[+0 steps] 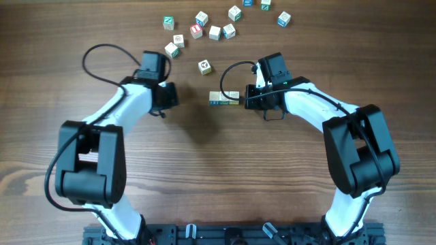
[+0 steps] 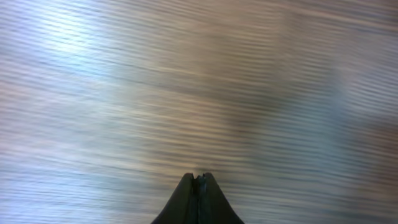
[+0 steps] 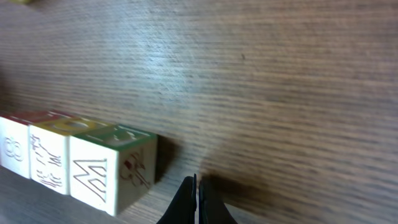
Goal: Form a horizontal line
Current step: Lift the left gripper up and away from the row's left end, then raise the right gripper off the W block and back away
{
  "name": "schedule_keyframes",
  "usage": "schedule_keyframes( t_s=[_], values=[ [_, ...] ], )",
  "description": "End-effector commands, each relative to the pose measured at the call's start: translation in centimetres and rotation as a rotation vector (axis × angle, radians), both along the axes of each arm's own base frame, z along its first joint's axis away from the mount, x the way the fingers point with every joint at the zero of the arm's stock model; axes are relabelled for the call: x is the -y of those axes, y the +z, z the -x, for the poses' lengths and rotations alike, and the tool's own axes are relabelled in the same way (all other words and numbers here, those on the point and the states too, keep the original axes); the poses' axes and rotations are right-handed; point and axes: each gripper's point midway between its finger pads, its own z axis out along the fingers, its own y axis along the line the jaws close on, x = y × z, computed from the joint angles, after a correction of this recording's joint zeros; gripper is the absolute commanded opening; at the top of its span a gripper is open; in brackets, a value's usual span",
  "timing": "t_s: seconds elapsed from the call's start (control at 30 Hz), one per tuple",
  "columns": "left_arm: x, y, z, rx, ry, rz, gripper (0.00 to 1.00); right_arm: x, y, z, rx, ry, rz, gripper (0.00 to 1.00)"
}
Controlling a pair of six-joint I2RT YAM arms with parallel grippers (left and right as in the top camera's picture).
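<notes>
The horizontal line (image 1: 224,99) is a short row of pale wooden letter cubes lying edge to edge at the table's middle. In the right wrist view it shows as three touching cubes (image 3: 68,158); the nearest bears an M and a green top. My right gripper (image 3: 196,182) is shut and empty, just right of the row's end cube, apart from it; it also shows in the overhead view (image 1: 246,99). My left gripper (image 2: 199,178) is shut and empty over bare wood, well left of the row (image 1: 170,95).
Several loose letter cubes lie scattered along the far edge (image 1: 215,31). One lone cube (image 1: 204,67) sits just above the row. The table surface is brown wood.
</notes>
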Motion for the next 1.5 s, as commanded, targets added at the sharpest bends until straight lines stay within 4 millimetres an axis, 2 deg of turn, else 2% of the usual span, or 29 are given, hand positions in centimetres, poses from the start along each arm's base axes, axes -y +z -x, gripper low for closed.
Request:
schedule_keyframes(
  t_s=[0.0,0.1,0.2,0.4,0.53,0.7,0.9,1.13,1.3,1.47],
  values=[
    [-1.5,0.4,0.8,-0.024,0.073,0.031,0.04,0.5,-0.6,0.5,-0.052,-0.038,0.032,0.05],
    [-1.6,0.3,1.2,-0.044,0.080,0.059,0.04,0.7,-0.9,1.7,-0.103,-0.036,0.045,0.04],
    [-1.6,0.3,1.2,-0.044,0.082,0.059,0.04,0.1,-0.6,2.5,-0.133,-0.013,0.007,0.04],
    [-1.8,0.3,1.2,-0.044,0.085,0.059,0.04,-1.5,2.1,2.7,-0.120,0.016,-0.096,0.04],
    [-2.9,0.5,1.0,-0.038,0.121,0.062,0.04,-2.6,3.0,3.1,-0.117,0.029,-0.120,0.05],
    [-5.5,0.9,0.9,-0.026,0.215,0.076,0.04,-5.0,2.8,4.6,-0.106,0.093,-0.097,0.05],
    [-7.6,0.7,1.8,-0.057,0.273,0.075,0.04,-6.2,2.3,5.7,-0.096,0.114,-0.042,0.05],
    [-6.9,0.7,1.7,-0.059,0.252,0.114,0.04,-6.0,1.2,5.3,-0.092,0.096,-0.016,0.05],
    [-6.8,0.7,1.7,-0.060,0.252,0.116,0.04,-6.5,-0.8,5.3,-0.115,0.089,-0.015,0.05],
    [-6.8,0.7,1.7,-0.061,0.252,0.116,0.04,-6.3,-1.0,5.5,-0.132,0.066,-0.010,0.04]
  ],
)
